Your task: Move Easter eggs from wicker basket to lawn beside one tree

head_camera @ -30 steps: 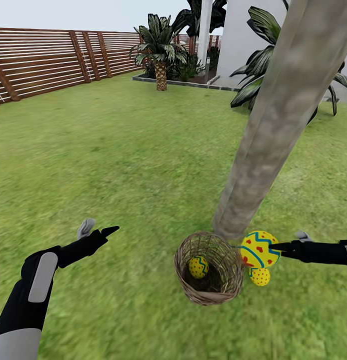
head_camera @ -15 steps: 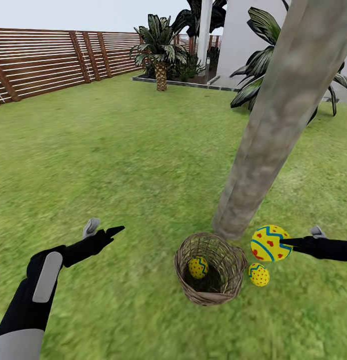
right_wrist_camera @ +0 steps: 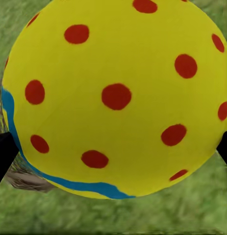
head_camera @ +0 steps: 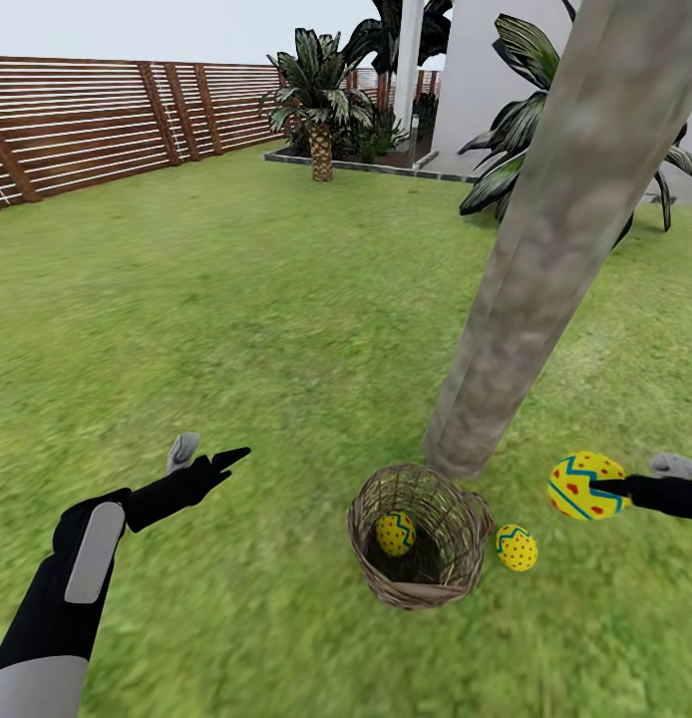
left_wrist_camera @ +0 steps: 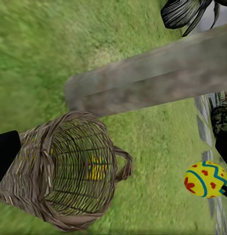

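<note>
Right fingers: dark tips (right_wrist_camera: 3, 154) pinching a yellow Easter egg with red dots and blue bands (head_camera: 583, 486), one at each side of it in the right wrist view.
Right gripper (head_camera: 613, 487): at the head view's right edge, held above the grass, right of the trunk's foot.
Left fingers: spread apart (both black), nothing between them.
Left gripper (head_camera: 208, 457): over open grass, well apart from the basket, to its left.
Small round brown open-weave wicker basket (head_camera: 418, 536): tilted on the mottled green lawn (head_camera: 236, 299), just beside the foot of the thick grey-brown bare tree trunk (head_camera: 545, 239).
Egg inside the basket (head_camera: 395, 533): low against the weave, seen through the mouth.
Egg on the grass (head_camera: 517, 547): just right of the basket, near the trunk's base.
Background: brown horizontal-slat wooden fence (head_camera: 97, 125) at the far left, short scaly-trunked palm (head_camera: 319, 95) beyond the grass.
</note>
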